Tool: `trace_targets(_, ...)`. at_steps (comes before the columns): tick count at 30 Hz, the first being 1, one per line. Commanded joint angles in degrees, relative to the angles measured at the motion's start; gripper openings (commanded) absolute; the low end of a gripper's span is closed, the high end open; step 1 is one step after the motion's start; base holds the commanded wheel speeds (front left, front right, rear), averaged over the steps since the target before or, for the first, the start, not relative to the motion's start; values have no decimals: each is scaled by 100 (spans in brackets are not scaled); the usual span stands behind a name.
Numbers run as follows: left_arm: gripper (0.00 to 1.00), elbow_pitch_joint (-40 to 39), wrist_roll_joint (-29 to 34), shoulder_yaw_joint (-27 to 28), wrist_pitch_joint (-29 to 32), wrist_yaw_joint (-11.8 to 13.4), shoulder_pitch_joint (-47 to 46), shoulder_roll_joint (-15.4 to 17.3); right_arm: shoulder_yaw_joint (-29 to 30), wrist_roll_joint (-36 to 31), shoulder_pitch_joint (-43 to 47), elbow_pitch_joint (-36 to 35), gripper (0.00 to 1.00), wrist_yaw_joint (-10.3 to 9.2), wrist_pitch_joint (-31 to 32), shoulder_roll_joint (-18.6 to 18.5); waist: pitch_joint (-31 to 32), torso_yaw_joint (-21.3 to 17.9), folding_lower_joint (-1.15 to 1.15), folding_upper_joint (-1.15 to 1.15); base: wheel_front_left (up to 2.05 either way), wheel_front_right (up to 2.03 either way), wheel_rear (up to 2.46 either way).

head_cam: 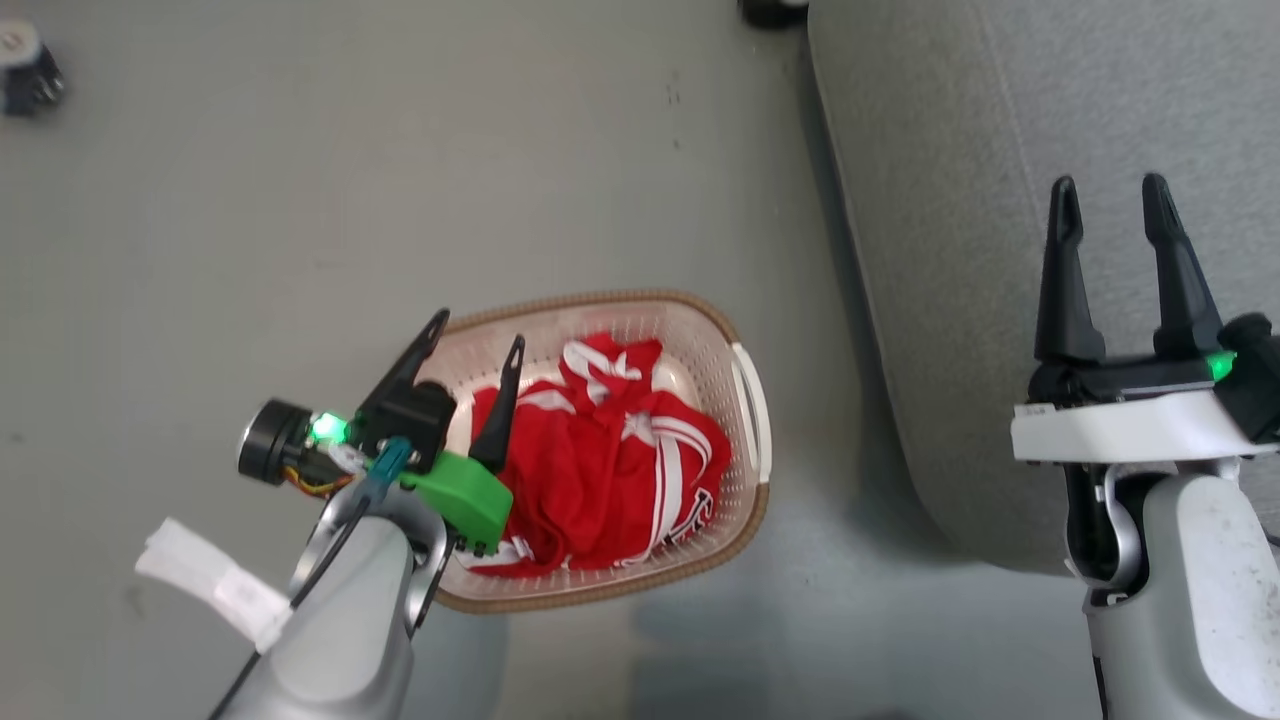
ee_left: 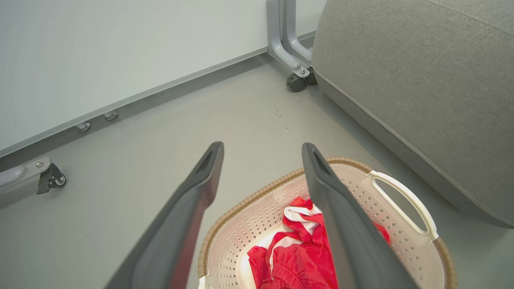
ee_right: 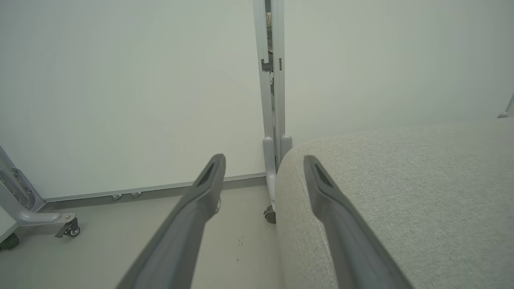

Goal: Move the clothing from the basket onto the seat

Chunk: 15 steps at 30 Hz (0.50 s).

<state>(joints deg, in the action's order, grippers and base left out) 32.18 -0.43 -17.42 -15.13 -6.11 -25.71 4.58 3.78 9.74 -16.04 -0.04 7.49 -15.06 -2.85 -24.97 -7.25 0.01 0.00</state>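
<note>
Red clothing (head_cam: 600, 470) with white stripes lies bunched in the off-white basket (head_cam: 745, 400) on the floor. My left gripper (head_cam: 478, 332) hangs open over the basket's left rim, tilted toward the garments, with nothing between its fingers. In the left wrist view the clothing (ee_left: 297, 257) and the basket's handle (ee_left: 401, 200) sit just beyond the left gripper (ee_left: 263, 148). The grey seat (head_cam: 960, 230) lies to the basket's right. Above the seat's near part my right gripper (head_cam: 1110, 185) stands open and empty. The right wrist view has the right gripper (ee_right: 264, 160) over the seat's edge (ee_right: 401, 192).
White partition walls on grey castor feet (ee_left: 297, 82) stand behind the seat and the basket. Another castor foot (ee_right: 68, 228) sits at the left, and a dark castor (head_cam: 30, 75) shows at the far left of the floor. Bare grey floor (head_cam: 300, 200) lies beyond the basket.
</note>
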Motion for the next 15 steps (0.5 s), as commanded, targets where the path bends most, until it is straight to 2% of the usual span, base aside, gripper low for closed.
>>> trace_targets(1,100,198,53,-97,-4,-50,-324,88,-56,-57,-182,-100,100,0,-18,-7,-1173,-168,-1,0,0,0,0)
trace_targets(6,100,1485,108,-723,122,-138,-1151,130,-238,-59,-445,-350,100,0,-18,-5,-1722,-356,-1,0,0,0,0)
trace_targets(9,100,2132,-15,-1428,228,-140,-1605,105,-356,-95,-546,-440,100,0,-18,-7,-1976,-452,-1,0,0,0,0)
trace_targets(15,100,2969,-377,-2378,345,-138,-2308,209,-577,-245,-708,-590,100,0,-18,-7,-2438,-566,-1,0,0,0,0)
